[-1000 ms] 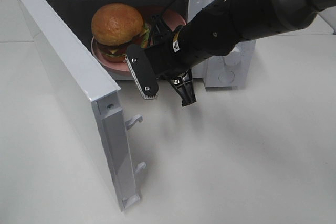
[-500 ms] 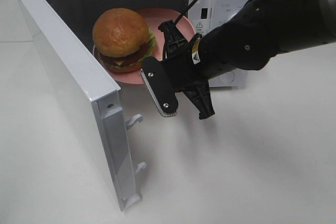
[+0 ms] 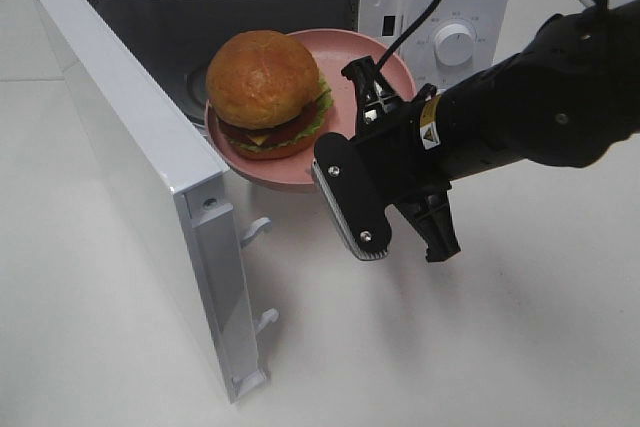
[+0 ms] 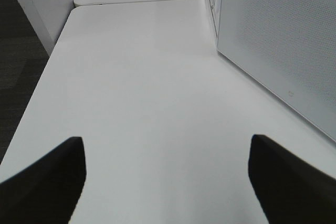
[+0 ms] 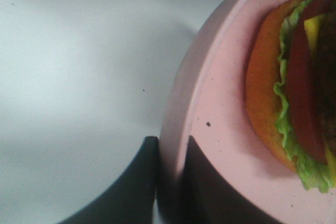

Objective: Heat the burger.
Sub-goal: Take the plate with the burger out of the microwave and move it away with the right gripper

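Note:
The burger (image 3: 265, 87), with a glossy brown bun, patty, cheese and lettuce, sits on a pink round plate (image 3: 385, 65). The plate hangs at the mouth of the open white microwave (image 3: 455, 7), partly outside the cavity and tilted. My right gripper (image 3: 368, 99) is shut on the plate's right rim. The right wrist view shows its two dark fingers (image 5: 139, 182) pinching the plate (image 5: 220, 103) edge, with the burger (image 5: 294, 93) close by. My left gripper (image 4: 168, 182) stands open over bare table, holding nothing.
The microwave door (image 3: 130, 167) swings wide open toward the front left, its latch hooks (image 3: 255, 232) sticking out. In the left wrist view the door (image 4: 283, 40) stands to one side. The white table (image 3: 480, 347) stretches in front and to the right.
My right arm has drawn back toward the front right, pulling the plate with the burger out from deep in the cavity to its mouth. The left gripper has not moved.

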{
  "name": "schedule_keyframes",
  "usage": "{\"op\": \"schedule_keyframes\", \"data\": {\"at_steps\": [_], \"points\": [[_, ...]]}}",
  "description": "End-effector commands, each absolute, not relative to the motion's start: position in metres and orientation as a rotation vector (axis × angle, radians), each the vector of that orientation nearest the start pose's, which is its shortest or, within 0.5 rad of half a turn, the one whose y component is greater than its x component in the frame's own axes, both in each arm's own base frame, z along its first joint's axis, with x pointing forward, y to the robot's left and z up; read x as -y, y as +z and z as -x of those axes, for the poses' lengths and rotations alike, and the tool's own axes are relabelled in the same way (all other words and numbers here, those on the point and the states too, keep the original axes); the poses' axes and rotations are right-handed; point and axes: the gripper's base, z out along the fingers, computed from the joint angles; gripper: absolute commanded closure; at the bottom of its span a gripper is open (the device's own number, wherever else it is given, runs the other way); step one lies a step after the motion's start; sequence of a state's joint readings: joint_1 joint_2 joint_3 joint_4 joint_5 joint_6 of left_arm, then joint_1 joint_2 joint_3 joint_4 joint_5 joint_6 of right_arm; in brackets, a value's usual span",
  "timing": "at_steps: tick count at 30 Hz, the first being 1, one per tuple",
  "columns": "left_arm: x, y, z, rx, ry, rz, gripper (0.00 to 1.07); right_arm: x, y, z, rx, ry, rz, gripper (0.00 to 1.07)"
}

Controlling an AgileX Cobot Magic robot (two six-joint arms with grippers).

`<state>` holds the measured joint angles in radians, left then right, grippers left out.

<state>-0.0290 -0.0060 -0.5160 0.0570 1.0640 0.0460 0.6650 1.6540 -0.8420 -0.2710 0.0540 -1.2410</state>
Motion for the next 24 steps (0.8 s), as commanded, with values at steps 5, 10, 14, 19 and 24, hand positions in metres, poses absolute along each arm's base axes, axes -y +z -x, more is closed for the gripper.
{"op": "schedule_keyframes", "data": {"at_steps": [5, 10, 14, 19, 24], "points": [[-0.004, 0.282, 0.01, -2.003, 0.075, -0.065, 0.29, -0.186, 0.208, -0.243, -1.158, -0.415, 1.986, 1.07], [-0.004, 0.282, 0.01, -2.003, 0.075, -0.065, 0.29, -0.169, 0.214, -0.222, -1.215, -0.387, 1.933, 1.07], [-0.004, 0.282, 0.01, -2.003, 0.075, -0.065, 0.29, -0.161, 0.215, -0.213, -1.238, -0.382, 1.931, 1.07], [-0.004, 0.282, 0.01, -2.003, 0.075, -0.065, 0.29, -0.149, 0.218, -0.198, -1.259, -0.384, 1.935, 1.07], [-0.004, 0.282, 0.01, -2.003, 0.075, -0.065, 0.29, -0.138, 0.222, -0.186, -1.308, -0.376, 1.923, 1.07]]}}
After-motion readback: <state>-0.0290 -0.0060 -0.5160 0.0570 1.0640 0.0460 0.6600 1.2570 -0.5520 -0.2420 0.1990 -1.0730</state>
